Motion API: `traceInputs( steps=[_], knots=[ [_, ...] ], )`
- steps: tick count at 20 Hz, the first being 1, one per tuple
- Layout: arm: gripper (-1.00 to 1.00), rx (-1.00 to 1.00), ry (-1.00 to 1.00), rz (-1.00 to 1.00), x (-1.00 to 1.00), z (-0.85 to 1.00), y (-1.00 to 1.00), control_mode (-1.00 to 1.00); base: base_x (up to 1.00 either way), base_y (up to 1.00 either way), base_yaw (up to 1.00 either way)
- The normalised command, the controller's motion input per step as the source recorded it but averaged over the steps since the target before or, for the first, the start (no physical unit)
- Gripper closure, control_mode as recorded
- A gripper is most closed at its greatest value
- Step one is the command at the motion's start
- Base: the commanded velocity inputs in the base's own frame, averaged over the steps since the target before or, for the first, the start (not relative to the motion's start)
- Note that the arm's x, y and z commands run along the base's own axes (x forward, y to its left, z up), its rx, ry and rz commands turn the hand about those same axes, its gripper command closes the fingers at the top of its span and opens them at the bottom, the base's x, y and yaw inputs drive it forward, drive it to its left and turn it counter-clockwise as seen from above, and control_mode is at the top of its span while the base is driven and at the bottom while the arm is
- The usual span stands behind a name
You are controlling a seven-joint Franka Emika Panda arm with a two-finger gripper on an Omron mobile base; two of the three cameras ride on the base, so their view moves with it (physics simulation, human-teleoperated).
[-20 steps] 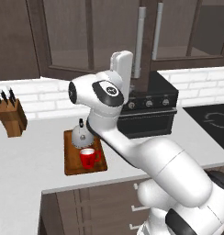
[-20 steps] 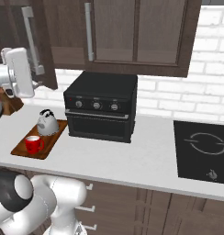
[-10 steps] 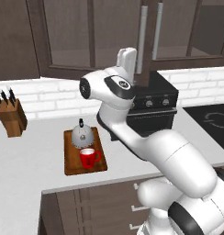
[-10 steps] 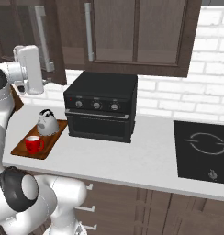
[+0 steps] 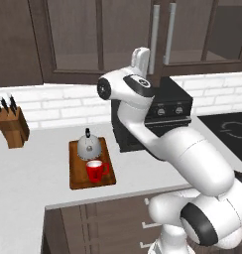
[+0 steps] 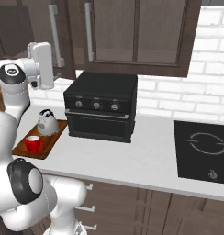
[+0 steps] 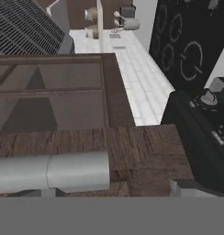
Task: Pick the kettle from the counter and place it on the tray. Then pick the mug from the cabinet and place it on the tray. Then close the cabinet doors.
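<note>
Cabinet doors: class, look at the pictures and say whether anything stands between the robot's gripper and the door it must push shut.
Nothing visible does. The gripper is raised beside the cabinet doors, close to a silver bar handle.

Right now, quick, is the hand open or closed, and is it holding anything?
Hand: open, holding nothing, raised by the cabinet doors. The kettle and the mug both sit on the tray.

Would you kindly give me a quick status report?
Gripper open, raised at the cabinet doors. Kettle and mug on tray. Nothing in the way.
</note>
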Motion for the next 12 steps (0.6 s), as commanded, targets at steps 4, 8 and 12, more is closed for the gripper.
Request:
traceInputs(
  steps=[4, 8, 12],
  knots=[
    [-1.0, 0.03, 0.0, 0.1, 0.56, 0.0, -0.24, -1.0, 0.0, 0.0, 0.0],
    [-1.0, 0.03, 0.0, 0.1, 0.56, 0.0, -0.24, -1.0, 0.0, 0.0, 0.0],
    [-1.0, 0.03, 0.0, 0.11, 0.55, 0.0, -0.23, -1.0, 0.0, 0.0, 0.0]
  ],
)
